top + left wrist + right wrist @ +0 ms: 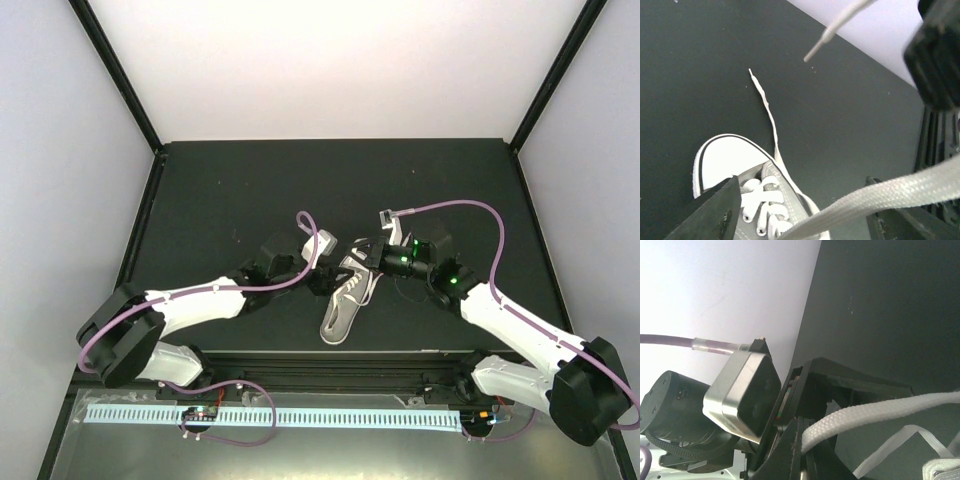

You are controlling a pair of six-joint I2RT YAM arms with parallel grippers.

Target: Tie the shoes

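Shoe (345, 300): grey canvas, smooth white rubber toe cap (725, 160), mid-surface (240, 190) between hands | lace (890, 195): flat woven white band | left hand (322, 282): fingers wide | right hand (368, 256): grip cannot be told

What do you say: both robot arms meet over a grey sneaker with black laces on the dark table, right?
Not quite: the laces are white, not black, as the left wrist view shows. Otherwise yes: the left arm and right arm meet over the grey sneaker on the dark table.
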